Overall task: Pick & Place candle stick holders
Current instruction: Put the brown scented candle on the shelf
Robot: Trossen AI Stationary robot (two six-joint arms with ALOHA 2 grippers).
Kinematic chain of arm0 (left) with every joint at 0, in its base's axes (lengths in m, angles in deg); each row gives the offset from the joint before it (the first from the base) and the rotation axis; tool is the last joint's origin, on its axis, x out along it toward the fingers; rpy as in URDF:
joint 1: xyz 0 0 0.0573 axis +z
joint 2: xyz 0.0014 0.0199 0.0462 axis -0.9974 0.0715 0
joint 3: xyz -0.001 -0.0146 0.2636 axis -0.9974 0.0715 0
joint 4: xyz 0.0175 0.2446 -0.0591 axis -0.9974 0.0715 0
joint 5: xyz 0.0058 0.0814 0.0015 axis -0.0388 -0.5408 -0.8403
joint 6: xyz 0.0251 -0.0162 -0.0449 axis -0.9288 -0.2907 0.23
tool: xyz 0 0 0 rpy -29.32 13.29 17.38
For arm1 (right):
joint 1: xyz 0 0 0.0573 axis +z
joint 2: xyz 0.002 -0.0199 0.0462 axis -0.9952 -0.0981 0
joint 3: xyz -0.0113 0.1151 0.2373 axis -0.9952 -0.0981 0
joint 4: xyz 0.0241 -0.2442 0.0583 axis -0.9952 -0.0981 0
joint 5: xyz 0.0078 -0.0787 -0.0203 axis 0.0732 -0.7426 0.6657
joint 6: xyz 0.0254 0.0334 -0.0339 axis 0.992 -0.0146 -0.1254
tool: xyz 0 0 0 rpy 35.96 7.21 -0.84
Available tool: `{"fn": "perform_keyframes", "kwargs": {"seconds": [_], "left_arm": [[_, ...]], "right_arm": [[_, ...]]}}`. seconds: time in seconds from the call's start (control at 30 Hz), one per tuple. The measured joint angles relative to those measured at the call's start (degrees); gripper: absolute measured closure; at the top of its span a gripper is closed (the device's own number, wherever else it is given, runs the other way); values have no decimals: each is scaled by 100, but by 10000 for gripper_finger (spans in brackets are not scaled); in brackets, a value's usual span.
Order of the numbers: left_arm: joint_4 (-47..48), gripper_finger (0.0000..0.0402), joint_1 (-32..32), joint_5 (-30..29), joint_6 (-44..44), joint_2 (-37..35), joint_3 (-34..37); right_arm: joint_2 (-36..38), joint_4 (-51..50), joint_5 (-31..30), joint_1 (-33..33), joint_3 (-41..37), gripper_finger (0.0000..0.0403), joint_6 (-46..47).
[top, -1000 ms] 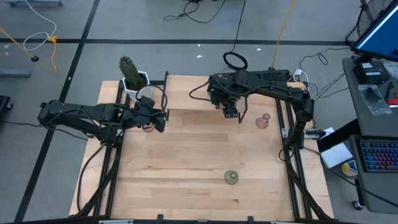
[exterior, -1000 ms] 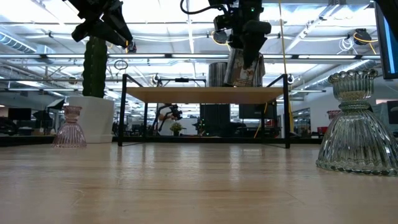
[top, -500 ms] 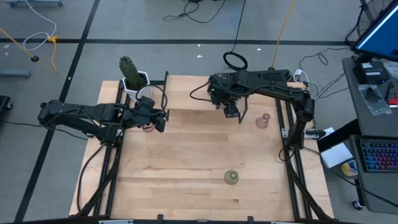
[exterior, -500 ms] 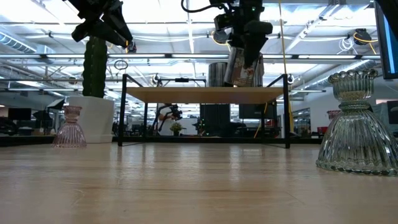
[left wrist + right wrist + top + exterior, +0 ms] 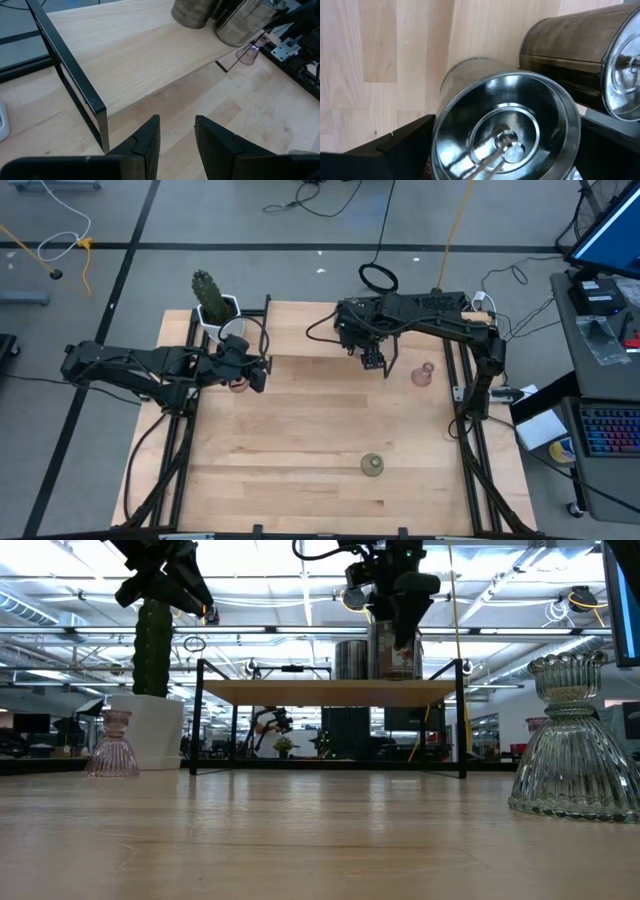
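Your right tool (image 5: 400,625) stands spread wide over the metal holder (image 5: 505,130) on the shelf (image 5: 135,60), beside a second holder (image 5: 580,55). Lift crookedly and a finger could clip it. The left tool (image 5: 175,142), narrowly parted and empty, hangs by the shelf's end.

Two silvery cylinders (image 5: 505,125) upright on the shelf; pink (image 5: 111,743), green (image 5: 575,740) holders on the table.
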Motion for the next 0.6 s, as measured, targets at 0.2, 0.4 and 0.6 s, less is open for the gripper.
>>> {"fn": "perform_keyframes", "kwargs": {"seconds": [0.2,0.4,0.6], "left_arm": [[-2,279,0,0,2,-1,0],[-2,279,1,2,0,-1,0],[-1,279,-2,0,0,2,0]], "right_arm": [[11,26,-27,0,0,4,-20],[132,110,-293,2,0,3,-116],[201,112,-304,2,0,3,-133]]}}
